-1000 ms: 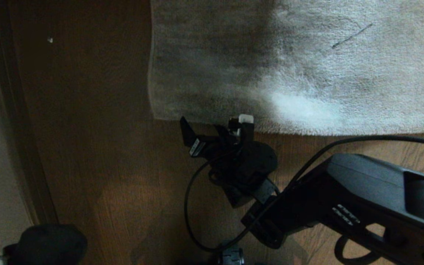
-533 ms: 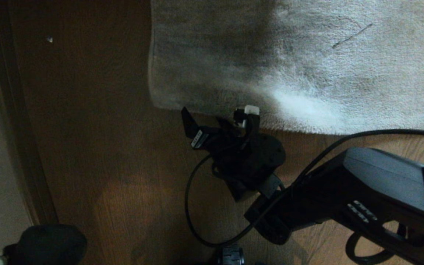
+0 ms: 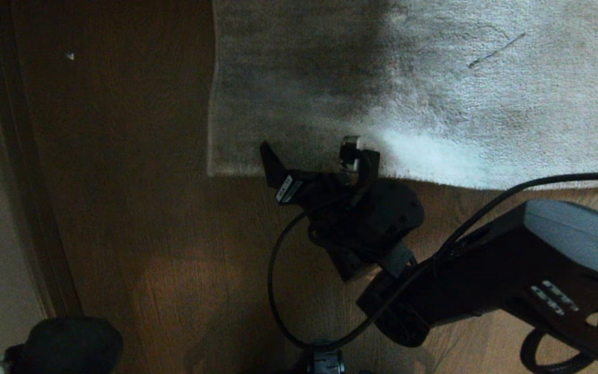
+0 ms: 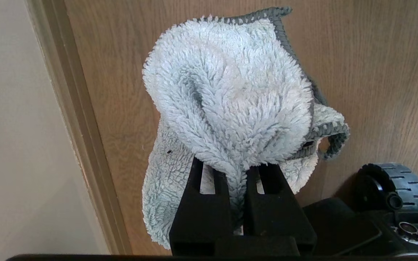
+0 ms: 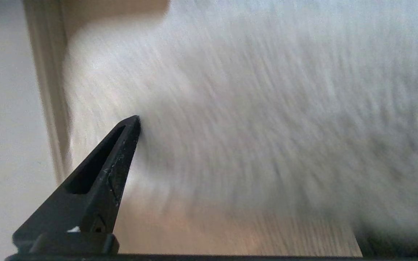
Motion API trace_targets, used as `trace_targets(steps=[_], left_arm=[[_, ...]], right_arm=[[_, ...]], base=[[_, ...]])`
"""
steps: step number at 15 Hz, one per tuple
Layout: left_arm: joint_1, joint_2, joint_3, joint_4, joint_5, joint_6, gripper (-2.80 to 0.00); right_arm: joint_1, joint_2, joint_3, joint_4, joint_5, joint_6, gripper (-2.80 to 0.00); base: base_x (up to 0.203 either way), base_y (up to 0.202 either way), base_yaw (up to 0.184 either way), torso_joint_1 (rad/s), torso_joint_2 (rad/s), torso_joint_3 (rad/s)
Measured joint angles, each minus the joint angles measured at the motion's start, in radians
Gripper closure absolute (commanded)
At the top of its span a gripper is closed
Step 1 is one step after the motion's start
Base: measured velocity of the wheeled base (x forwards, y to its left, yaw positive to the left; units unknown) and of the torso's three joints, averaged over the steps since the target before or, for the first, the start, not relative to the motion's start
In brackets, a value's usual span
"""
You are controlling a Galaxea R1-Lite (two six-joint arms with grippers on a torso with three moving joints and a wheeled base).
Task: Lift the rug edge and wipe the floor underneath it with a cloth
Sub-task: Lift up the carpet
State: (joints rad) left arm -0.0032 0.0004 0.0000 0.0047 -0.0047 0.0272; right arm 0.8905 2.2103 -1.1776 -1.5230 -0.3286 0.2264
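Flanking the floor [image 3: 138, 234], a baseboard [image 3: 24, 171] runs.

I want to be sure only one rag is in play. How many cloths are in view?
1. The cloth hangs bunched in the shut left gripper, above the floor beside the baseboard. The head view shows none; the rug could hide others.

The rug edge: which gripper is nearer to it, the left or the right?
Right. The right gripper is open at the rug edge, near its corner. The left gripper is away from it, shut on the cloth near the baseboard.
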Motion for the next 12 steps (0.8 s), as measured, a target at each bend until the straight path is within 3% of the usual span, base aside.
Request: trace_targets(steps=[9,12], left_arm=[[0.000,0.000,0.000,0.000,0.000,0.000,0.00],[0.000,0.000,0.000,0.000,0.000,0.000,0.00]], right_arm=[[0.017,-0.003,-0.012,0.001,-0.052,0.031,-2.80],[0.018,0.039,-0.065,0.001,-0.141,0.054,-2.80]], base=[[0.000,0.000,0.000,0.000,0.00,0.000],[0.000,0.000,0.000,0.000,0.00,0.000]])
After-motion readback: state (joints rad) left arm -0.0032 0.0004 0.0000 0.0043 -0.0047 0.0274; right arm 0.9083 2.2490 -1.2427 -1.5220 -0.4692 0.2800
